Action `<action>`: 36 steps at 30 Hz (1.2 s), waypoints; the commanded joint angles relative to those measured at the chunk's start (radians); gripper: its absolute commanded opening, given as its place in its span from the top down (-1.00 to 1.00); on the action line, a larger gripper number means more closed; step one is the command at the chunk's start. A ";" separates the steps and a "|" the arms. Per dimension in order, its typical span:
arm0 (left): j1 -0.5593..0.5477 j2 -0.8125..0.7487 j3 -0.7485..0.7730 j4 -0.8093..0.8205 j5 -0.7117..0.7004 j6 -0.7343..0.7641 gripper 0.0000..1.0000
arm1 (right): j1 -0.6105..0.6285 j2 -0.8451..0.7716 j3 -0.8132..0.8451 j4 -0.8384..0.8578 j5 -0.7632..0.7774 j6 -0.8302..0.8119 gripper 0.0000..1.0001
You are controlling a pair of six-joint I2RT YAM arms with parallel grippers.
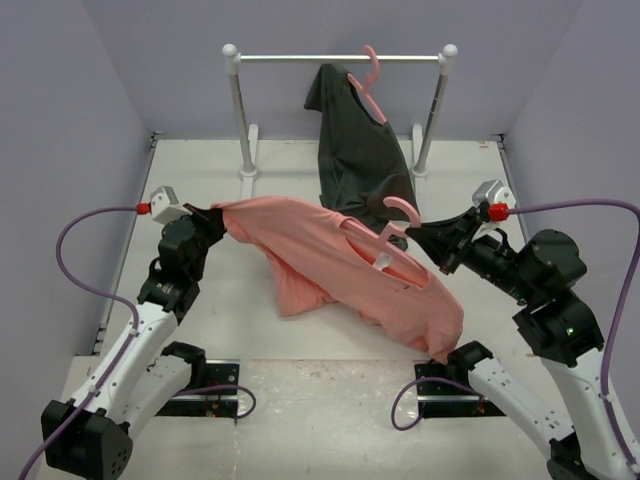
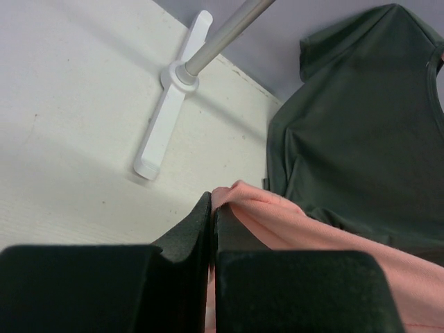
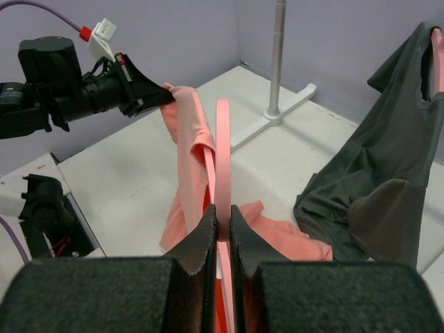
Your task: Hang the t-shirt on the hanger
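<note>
Two sets of closed jaws: left gripper [image 1: 214, 212] at nine o'clock pinches the pink t-shirt [image 1: 320, 250] by its edge, right gripper [image 1: 415, 232] at three o'clock clamps the hanger [image 3: 223, 152], mid-worktop [image 1: 200, 330]; best to hold the cloth taut while easing the hanger arm further inside.

You have two arms of one build. The left arm [image 1: 145, 338] and the right arm [image 1: 548, 265] both wear smooth white shells on their lower links and chunky black housings at the joints above. Each rises from a black base plate [image 1: 190, 400]. You can see a purple cable [image 1: 72, 250] arcing out from each wrist. It plugs in through a red connector [image 1: 144, 209] beside a small white camera module [image 1: 165, 198], and a shorter purple loop [image 1: 405, 405] curls at each base. Your left end effector [image 2: 211, 201] and right end effector [image 3: 223, 211] are matte black. Their fingers [image 3: 201, 239] are thick, flat-faced wedges that narrow towards the tips.
</note>
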 commanded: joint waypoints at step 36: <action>-0.386 0.408 0.688 0.176 1.379 0.468 0.07 | 0.041 0.310 0.163 0.336 -0.557 -0.005 1.00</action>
